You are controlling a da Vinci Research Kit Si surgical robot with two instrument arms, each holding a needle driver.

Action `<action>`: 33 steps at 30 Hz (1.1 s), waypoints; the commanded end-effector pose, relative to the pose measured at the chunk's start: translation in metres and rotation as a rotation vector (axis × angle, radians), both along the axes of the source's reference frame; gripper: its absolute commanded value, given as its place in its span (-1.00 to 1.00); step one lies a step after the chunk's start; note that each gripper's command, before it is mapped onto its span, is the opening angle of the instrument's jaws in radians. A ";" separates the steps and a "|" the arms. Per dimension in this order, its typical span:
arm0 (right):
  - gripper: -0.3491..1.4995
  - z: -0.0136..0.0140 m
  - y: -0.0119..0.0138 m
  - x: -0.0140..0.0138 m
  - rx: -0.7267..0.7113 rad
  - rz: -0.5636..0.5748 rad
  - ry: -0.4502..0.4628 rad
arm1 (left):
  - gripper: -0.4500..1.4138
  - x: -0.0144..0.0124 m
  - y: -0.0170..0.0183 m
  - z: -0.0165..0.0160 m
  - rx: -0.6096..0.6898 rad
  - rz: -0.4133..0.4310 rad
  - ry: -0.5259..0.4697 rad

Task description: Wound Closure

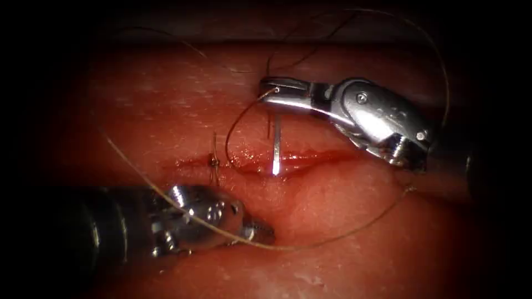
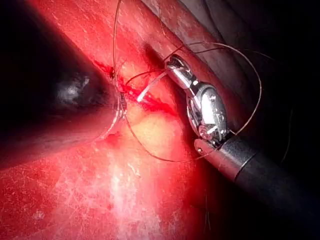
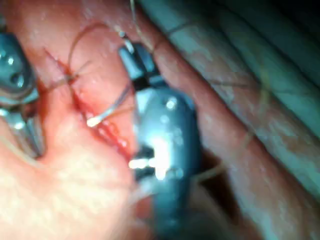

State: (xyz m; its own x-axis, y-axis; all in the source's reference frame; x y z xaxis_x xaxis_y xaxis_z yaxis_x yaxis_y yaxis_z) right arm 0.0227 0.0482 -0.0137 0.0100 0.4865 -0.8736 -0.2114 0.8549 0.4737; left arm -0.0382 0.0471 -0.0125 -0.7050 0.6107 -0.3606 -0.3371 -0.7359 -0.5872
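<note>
Holding the needle (image 1: 276, 145) near its blunt end, the right tool (image 1: 275, 91) has its jaws clamped on it above the cut (image 1: 288, 161), and the bright tip points straight down into the wound's middle, touching or just entering the red, wet line. How deep the tip sits I cannot tell; most of the shaft stands clear of the tissue (image 1: 166, 111).

Down at the near edge, the left tool (image 1: 259, 231) rests low on the tissue below the cut, jaws together as far as I can see and holding nothing, with the thread (image 1: 332, 235) draped across its wrist.

To do this bite well, my call is a firm grip, the tip square to the wound edge, and a turn of the wrist along the needle's own curve, not a push. The loose thread wants keeping away from the jaws.

As for the needle: slim, silver, gleaming hardest at the tip, with a thin dark loop of thread running from the right tool's jaws round to the cut. A finished knot (image 1: 213, 161) sits on the cut just left of it, short ends standing up.
</note>
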 end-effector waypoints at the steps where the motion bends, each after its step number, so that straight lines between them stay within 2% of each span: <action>1: -1.00 0.0007 -0.0001 0.0008 0.013 -0.004 0.005 | -0.84 -0.0006 0.0001 0.0006 0.000 0.001 -0.002; 14: -1.00 0.0006 -0.0003 0.0004 0.100 -0.042 0.022 | -0.82 -0.0001 0.0002 0.0024 -0.003 0.008 -0.002; 24: -1.00 0.0008 -0.0006 0.0007 0.163 -0.053 0.031 | -0.81 0.0001 0.0002 0.0025 -0.004 0.011 -0.003; 33: -1.00 0.0011 -0.0014 0.0008 0.341 -0.124 0.075 | -0.81 0.0004 0.0001 0.0024 -0.003 0.014 -0.005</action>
State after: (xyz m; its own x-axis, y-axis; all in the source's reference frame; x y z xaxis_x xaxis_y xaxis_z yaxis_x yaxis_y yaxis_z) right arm 0.0227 0.0465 -0.0129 0.0310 0.7628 -0.6459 -0.0697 0.6463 0.7599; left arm -0.0373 0.0472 -0.0107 -0.7120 0.6002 -0.3645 -0.3254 -0.7420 -0.5862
